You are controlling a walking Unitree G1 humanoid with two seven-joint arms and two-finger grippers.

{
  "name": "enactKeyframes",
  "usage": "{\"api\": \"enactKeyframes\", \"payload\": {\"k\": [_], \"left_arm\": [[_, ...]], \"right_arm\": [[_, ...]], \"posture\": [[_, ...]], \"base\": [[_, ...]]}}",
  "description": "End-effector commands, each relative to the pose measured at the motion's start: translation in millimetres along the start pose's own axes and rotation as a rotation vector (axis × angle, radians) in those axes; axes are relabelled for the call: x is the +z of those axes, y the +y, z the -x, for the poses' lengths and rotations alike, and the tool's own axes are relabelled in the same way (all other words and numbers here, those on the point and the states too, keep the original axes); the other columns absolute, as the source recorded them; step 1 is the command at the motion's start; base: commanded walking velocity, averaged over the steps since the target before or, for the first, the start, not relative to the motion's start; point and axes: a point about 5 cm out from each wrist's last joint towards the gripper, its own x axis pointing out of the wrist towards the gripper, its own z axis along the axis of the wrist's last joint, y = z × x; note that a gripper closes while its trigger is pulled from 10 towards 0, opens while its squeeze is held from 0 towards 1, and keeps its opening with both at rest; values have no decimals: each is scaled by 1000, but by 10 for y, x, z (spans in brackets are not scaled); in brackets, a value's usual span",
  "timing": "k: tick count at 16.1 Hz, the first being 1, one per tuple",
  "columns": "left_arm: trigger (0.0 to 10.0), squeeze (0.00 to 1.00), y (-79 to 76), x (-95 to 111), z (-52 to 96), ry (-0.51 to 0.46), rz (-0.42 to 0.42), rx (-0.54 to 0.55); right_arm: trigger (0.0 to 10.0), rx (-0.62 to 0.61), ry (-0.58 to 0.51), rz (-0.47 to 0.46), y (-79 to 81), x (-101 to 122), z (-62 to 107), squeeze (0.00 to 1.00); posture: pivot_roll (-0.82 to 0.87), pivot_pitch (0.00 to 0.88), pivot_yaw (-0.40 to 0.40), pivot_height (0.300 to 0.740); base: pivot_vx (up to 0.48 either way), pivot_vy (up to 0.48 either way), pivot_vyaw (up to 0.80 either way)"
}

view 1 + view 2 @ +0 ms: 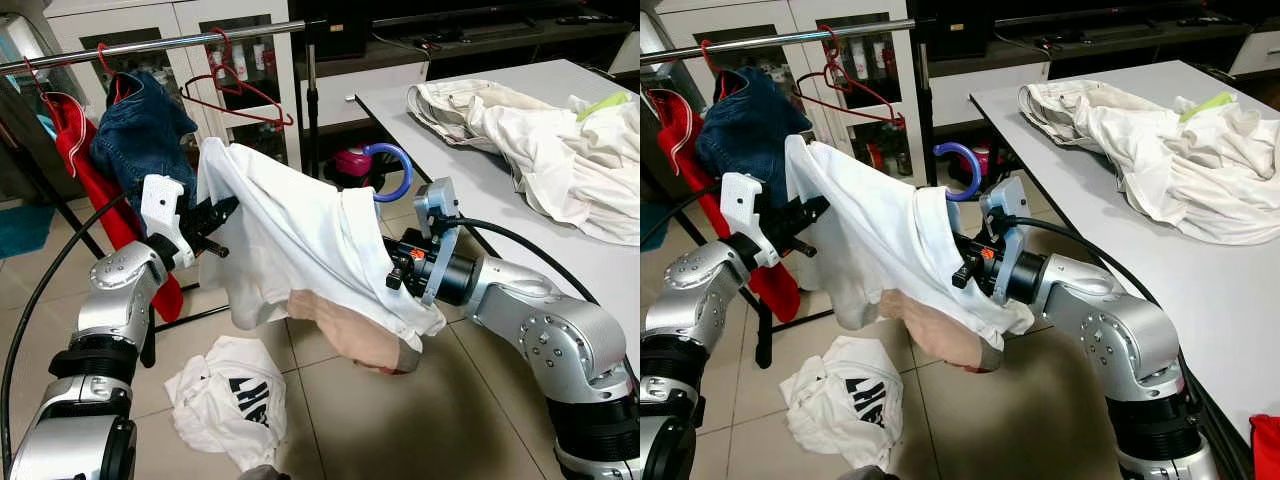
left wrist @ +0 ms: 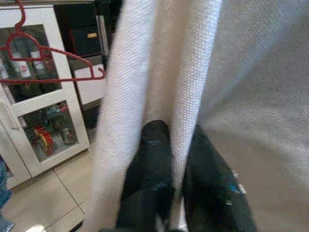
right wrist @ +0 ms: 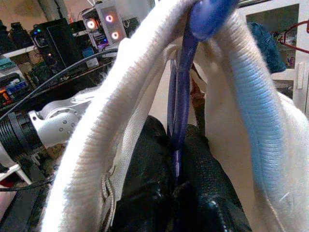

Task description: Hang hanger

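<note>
A white shirt hangs on a blue hanger whose hook rises from the collar. My right gripper is shut on the blue hanger inside the collar; its fingers are hidden by cloth in the eye views. My left gripper is shut on a fold of the shirt's edge, holding it up in front of the clothes rail. An empty red hanger hangs on the rail.
On the rail hang a blue denim garment and a red garment. A white printed shirt lies on the tiled floor. White clothes are piled on the white table at right. A glass cabinet stands behind the rail.
</note>
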Motion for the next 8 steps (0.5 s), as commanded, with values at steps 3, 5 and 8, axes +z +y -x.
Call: {"api": "enactKeyframes", "payload": {"k": [3,5,8], "left_arm": [[0,0,33,-96,89,-14,36,85],[0,0,-16,-217,131,3,51,106],[0,0,-87,-434,217,49,82,150]], "right_arm": [[10000,-63,-35,17,-47,67,11,0],[10000,-84,-44,20,-73,84,8,0],[10000,-106,-55,29,-96,119,8,0]], "posture": [[-36,0,111,740],[-35,0,110,740],[-36,0,106,740]], "base": [[0,0,0],[0,0,0],[0,0,0]]}}
